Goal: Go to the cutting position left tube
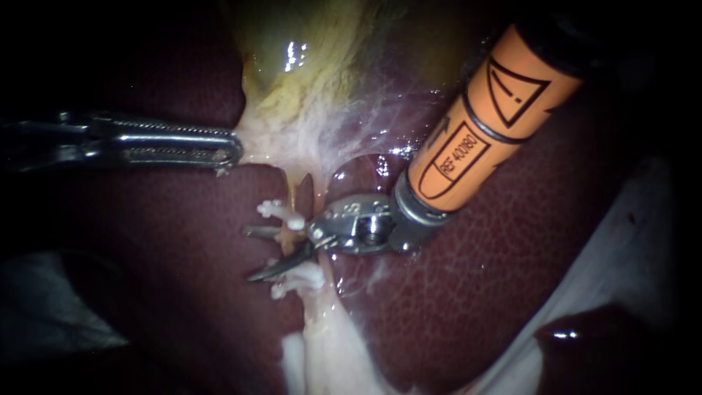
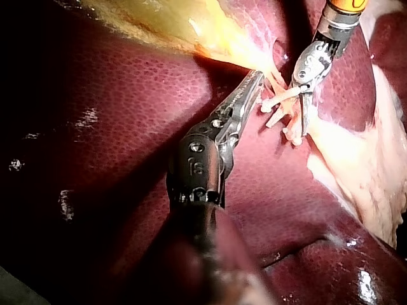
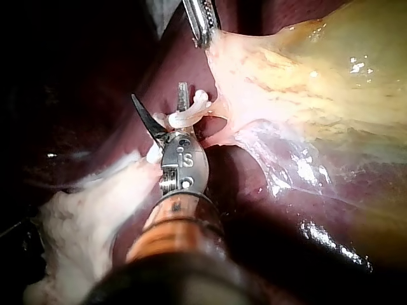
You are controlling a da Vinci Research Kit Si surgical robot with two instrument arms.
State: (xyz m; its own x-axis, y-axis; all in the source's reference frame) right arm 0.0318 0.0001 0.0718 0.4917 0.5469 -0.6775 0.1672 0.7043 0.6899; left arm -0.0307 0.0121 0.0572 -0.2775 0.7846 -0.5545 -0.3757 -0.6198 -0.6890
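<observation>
A thin pale tube (image 1: 301, 192) runs down from the gallbladder (image 1: 307, 66) over the liver (image 1: 512, 278). It carries white clips, an upper one (image 1: 281, 212) and a lower one (image 1: 301, 278). My right instrument (image 1: 248, 254), on an orange shaft, has two blades standing open around the stretch of tube between those clips. The right wrist view shows the blades (image 3: 162, 105) spread, with a clip (image 3: 191, 111) beside them. My left instrument (image 1: 232, 150) is shut on the gallbladder's pale lower edge and holds it out to the left.
Pale fatty tissue (image 1: 329, 351) continues below the lower clip. A white sheet (image 1: 629, 241) lies at the right beside the liver's edge. Dark liver surface surrounds the tube on both sides.
</observation>
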